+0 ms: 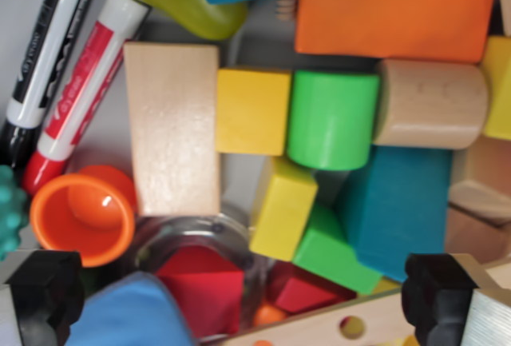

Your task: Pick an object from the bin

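My gripper [239, 302] hung wide open and empty, pads at seven and five o'clock. Between them, toward twelve, lay the yellow block [281, 207] in the bin, its long axis tilted roughly one-to-seven, leaning against the green cylinder [332, 120].

Bin floor [108, 114]: grey, bare only in small gaps.
Left edge: two markers [56, 74] side by side, tilted.
Middle: pale wooden block [172, 126] touching yellow cube [253, 111], then green cylinder [331, 120] and wooden cylinder [431, 104].
Lower left: orange cup [80, 214] on its side.
Top: orange block [395, 10].
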### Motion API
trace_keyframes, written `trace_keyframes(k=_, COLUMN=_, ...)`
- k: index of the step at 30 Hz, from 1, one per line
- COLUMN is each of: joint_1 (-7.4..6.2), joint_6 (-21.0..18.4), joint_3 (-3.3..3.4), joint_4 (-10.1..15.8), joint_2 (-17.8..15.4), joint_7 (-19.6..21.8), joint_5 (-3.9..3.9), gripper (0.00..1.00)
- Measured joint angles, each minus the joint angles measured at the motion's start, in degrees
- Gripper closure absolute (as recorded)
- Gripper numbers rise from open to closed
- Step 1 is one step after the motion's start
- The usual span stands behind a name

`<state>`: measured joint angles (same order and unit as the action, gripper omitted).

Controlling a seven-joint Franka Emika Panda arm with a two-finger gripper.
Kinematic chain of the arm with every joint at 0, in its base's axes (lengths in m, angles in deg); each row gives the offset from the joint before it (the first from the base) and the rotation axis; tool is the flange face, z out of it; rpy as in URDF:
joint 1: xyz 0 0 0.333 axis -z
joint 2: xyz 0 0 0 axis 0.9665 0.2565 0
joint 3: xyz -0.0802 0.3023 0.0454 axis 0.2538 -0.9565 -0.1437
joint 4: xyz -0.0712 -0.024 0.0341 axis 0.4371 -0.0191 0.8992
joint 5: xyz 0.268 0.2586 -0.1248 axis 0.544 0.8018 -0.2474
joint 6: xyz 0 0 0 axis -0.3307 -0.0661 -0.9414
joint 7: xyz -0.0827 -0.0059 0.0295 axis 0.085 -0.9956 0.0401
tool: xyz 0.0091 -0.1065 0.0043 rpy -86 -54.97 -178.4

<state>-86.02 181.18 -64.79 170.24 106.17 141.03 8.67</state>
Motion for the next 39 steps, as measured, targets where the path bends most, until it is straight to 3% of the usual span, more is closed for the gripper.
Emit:
trace_keyframes(k=11, joint_1=-2.86, joint_6=3.4, joint_3=0.6, joint_4=-1.3, joint_2=4.8, joint_7=11.3, joint_5=0.49, gripper=0.0)
trace_keyframes(k=23, joint_1=-2.78, joint_6=8.2, joint_3=0.6, joint_4=-2.5, joint_2=10.6, joint_7=11.8, joint_5=0.54, gripper=0.0)
trace_keyframes(k=39, joint_1=-2.75, joint_6=9.0, joint_3=0.57, joint_4=-3.4, joint_2=11.3, joint_7=11.8, joint_5=0.57, gripper=0.0)
